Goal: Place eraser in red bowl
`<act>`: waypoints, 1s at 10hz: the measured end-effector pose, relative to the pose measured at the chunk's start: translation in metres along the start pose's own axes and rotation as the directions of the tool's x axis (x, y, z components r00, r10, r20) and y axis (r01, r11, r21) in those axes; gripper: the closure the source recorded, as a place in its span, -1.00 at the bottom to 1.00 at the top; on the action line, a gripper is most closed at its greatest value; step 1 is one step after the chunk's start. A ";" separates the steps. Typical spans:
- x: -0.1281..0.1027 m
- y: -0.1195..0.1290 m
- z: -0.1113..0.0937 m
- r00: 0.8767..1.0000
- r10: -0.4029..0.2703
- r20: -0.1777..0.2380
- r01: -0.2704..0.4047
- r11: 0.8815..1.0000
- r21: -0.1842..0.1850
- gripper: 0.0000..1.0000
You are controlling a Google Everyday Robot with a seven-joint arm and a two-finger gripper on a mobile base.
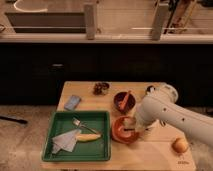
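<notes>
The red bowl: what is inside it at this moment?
Inside the red bowl nothing can be made out; a pale block shows above it near the right rim, at the gripper. The gripper hangs over that side, and the arm covers the bowl's right edge, so contact cannot be judged.

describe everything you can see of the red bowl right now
The red bowl is a wide, shallow, round orange-red dish that looks like plastic. It sits upright on the wooden table, just right of the green tray and in front of the smaller dark bowl. The gripper reaches over its right rim, hiding that side; a pale patch shows above the bowl.
</notes>
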 end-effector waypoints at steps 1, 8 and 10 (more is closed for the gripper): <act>-0.004 -0.001 0.002 1.000 -0.008 0.001 0.008 1.000 -0.004 1.00; -0.006 0.004 0.027 1.000 -0.015 -0.002 0.015 0.999 -0.046 1.00; -0.006 0.005 0.034 1.000 -0.013 0.000 0.013 0.998 -0.054 1.00</act>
